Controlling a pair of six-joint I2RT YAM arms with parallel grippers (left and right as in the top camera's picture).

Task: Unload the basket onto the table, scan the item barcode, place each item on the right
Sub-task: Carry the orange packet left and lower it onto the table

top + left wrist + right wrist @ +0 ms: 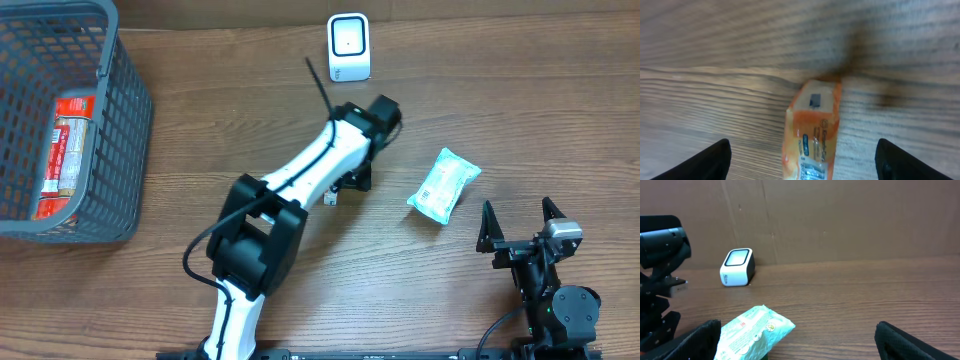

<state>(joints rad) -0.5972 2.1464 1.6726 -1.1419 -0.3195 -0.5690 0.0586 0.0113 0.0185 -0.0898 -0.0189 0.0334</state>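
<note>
Left gripper [802, 156] fingers were spread apart, with the orange packet [812, 127] flat on the table [710, 100] between them, ungripped. Right gripper [518, 214] fingers were wide apart beside the green packet [443, 184].

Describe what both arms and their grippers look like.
The left arm has white links between bulky black joints, and a black cable looping along it. The right arm is black with green lights and a silver block near its wrist. The left gripper and right gripper both have black tapered fingers.
</note>
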